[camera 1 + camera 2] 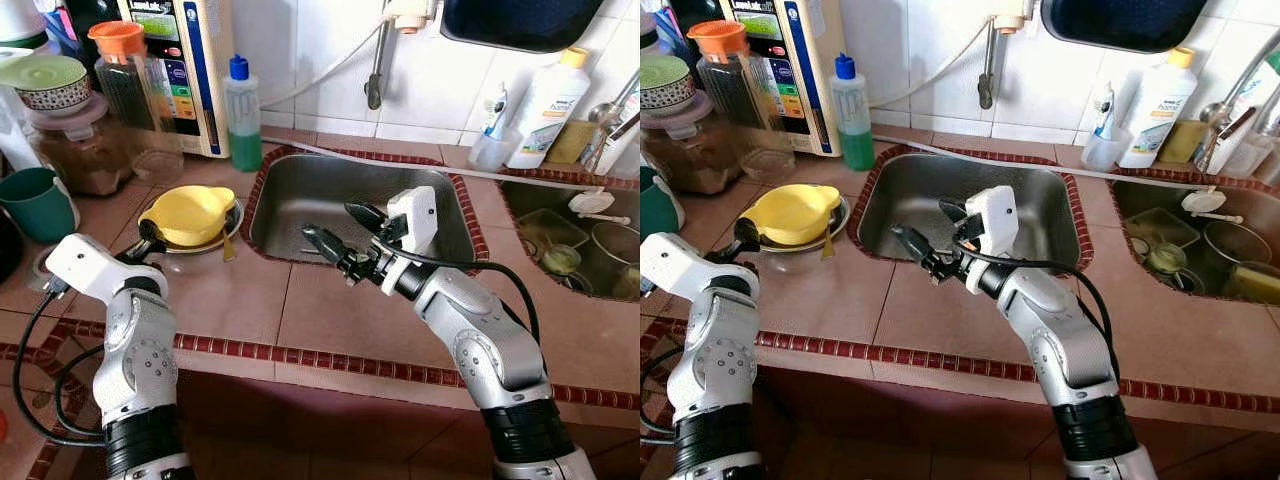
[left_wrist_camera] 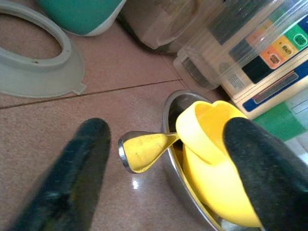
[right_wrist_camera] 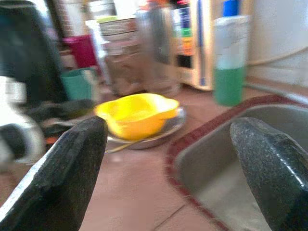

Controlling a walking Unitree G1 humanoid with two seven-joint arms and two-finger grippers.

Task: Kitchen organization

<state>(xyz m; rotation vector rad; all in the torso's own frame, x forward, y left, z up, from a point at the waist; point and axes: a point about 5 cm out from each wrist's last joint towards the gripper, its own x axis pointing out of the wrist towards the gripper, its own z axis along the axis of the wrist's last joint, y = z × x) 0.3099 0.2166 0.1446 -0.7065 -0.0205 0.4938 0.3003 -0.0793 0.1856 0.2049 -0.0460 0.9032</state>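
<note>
- While the left tool [image 2: 159, 159] is at the near-left side of the yellow bowl [image 1: 188, 213], its two black fingers are spread wide and they hold nothing; in the left wrist view one finger [image 2: 72, 168] is over the bare tile and the other is in front of the bowl's side.
- Between these fingers lies a spoon [image 2: 144, 149], its metal end on the worktop [image 1: 250, 300] and its other end going under the yellow bowl.
- The yellow bowl sits inside a shallow metal dish [image 1: 232, 228], which stands on the tiled worktop just left of the sink [image 1: 330, 195].
- The right tool [image 1: 340, 232] is over the near edge of the sink, pointing left toward the bowl; its fingers are also spread wide and empty, touching nothing.
- Behind the bowl stand a green liquid bottle [image 1: 243, 115], a jar with an orange lid [image 1: 125, 75] and a teal cup [image 1: 38, 203].
- A second basin [image 1: 575, 245] on the right holds glass dishes.
</note>
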